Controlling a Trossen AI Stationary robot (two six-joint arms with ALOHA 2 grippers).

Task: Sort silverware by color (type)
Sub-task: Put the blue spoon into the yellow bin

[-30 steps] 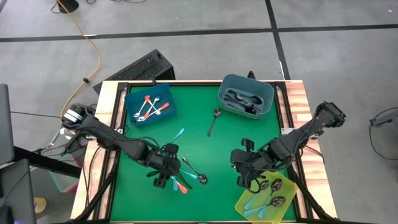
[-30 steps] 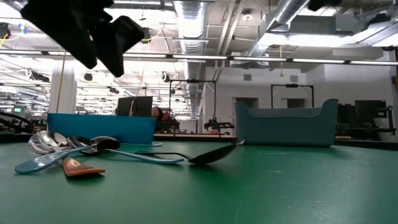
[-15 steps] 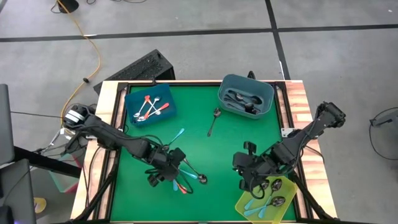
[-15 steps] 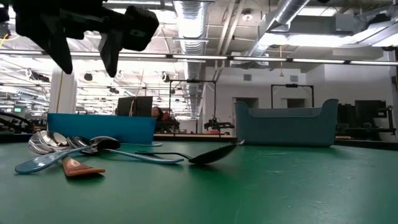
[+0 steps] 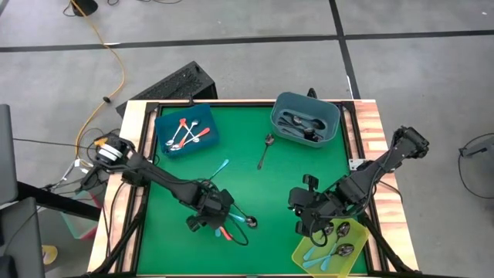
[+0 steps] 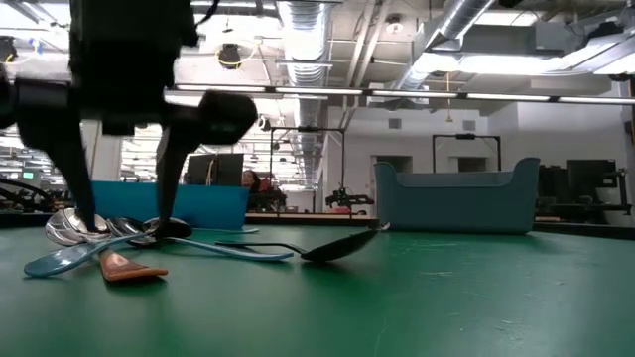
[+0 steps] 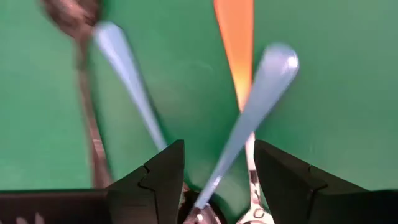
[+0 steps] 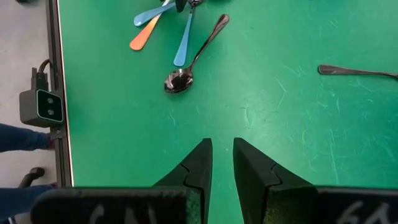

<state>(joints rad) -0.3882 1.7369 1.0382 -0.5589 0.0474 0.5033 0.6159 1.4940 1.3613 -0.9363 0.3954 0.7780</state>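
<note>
From where I stand the left gripper [image 5: 207, 217] is down over the little heap of spoons [image 5: 231, 220] near the front left of the desk [image 5: 255, 193], its jaws wide apart and straddling a light blue handle [image 7: 249, 118]; the fingers [image 6: 169, 188] reach right down among the bowls. I'd say the pick is the step in hand, and the trick is to take one spoon only: an orange handle [image 7: 236, 37] lies crossed under the blue one and a second blue handle [image 7: 127, 90] and a dark spoon [image 7: 84, 74] lie just beside, so the jaws should close squarely across the blue handle alone, low enough to catch it but not dragging the neighbours. Lift straight up, slowly, in case the crossed orange one tags along. Behind, the blue bin [image 5: 185, 131] holds orange-handled spoons; a lone dark spoon [image 5: 265, 150] lies mid-desk, and the grey bin [image 5: 305, 121] holds dark ones. The right gripper [image 5: 306, 222] waits beside the yellow-green bin [image 5: 332, 247] of blue spoons, jaws nearly together and empty, so the carry should end there.
</note>
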